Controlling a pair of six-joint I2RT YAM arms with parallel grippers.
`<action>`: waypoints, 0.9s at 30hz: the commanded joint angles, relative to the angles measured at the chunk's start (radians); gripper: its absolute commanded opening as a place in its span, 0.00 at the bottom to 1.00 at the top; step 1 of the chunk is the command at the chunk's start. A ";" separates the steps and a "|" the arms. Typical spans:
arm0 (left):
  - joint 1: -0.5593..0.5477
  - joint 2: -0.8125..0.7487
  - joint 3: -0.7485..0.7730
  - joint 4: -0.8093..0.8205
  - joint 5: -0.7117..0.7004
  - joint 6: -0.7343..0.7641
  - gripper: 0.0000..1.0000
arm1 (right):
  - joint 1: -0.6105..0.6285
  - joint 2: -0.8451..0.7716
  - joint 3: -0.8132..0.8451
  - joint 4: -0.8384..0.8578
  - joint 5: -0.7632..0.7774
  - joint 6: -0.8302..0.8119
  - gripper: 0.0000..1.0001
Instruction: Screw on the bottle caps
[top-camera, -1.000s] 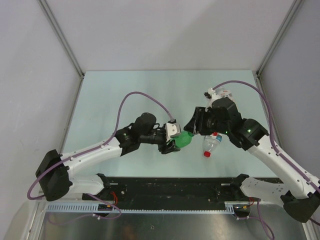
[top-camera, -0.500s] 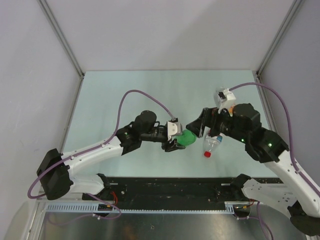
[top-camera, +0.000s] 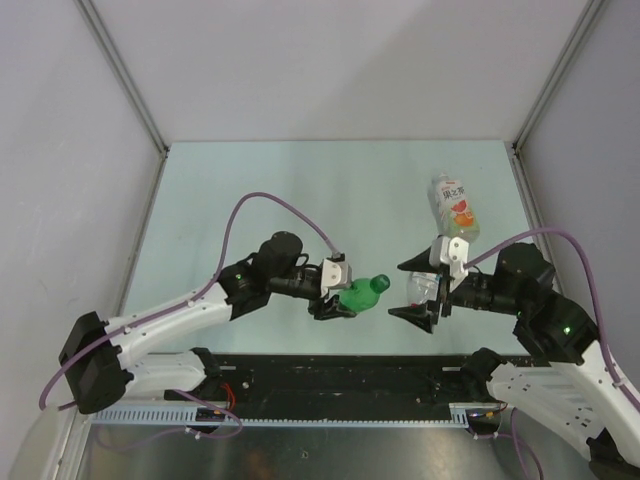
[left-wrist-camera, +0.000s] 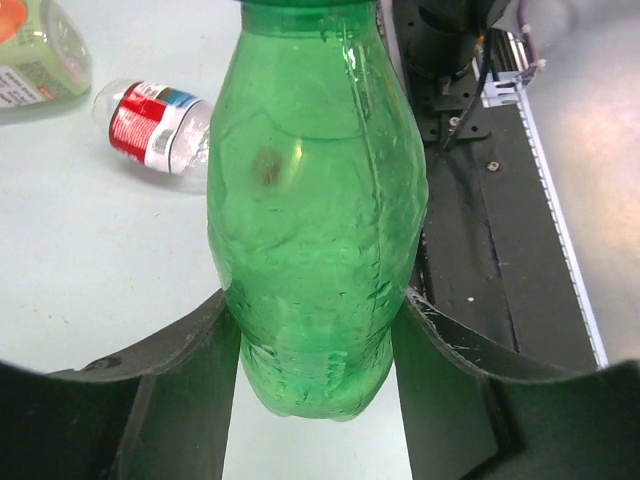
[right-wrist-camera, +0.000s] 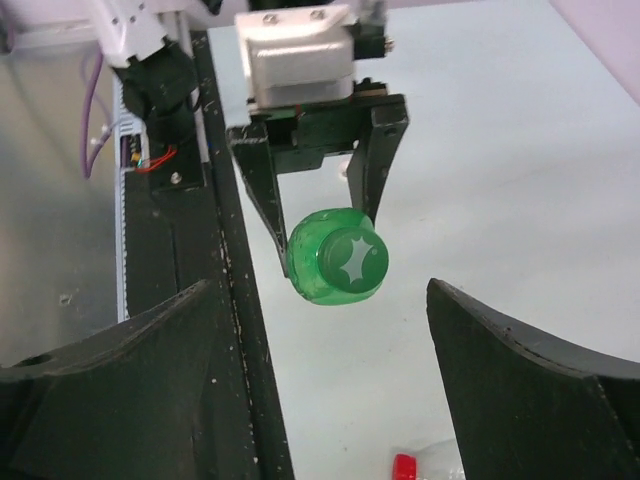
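Gripping the green bottle (top-camera: 362, 293) (nothing to see inside) round its belly with the left gripper (top-camera: 345, 298), up off the table (top-camera: 250, 190), green cap (right-wrist-camera: 350, 262) on and pointing right. Holding the right gripper (top-camera: 415, 290) wide open and empty, facing that cap. Lying flat on the table: slim bottle (left-wrist-camera: 155, 125) with red cap (right-wrist-camera: 403, 467) under the right gripper, wider bottle (top-camera: 453, 204) farther back.

Above the table (top-camera: 250, 190), near-centre, between the left gripper (top-camera: 335, 299) fingers: small green plastic bottle (top-camera: 362, 292), neck rightward, facing the right gripper (top-camera: 412, 290), apart from it. Beneath that gripper, on the table: slim clear plastic bottle (left-wrist-camera: 150, 125) with red-white label. Behind it, farther back: wider clear plastic bottle (top-camera: 453, 203).
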 joint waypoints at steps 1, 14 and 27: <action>0.001 -0.057 -0.009 -0.003 0.079 0.031 0.00 | 0.002 0.001 -0.009 0.050 -0.164 -0.176 0.87; 0.000 -0.038 0.012 -0.045 0.139 0.064 0.00 | 0.008 0.081 -0.011 0.083 -0.211 -0.187 0.73; 0.000 -0.038 0.029 -0.050 0.139 0.053 0.00 | 0.021 0.122 -0.011 0.082 -0.181 -0.168 0.55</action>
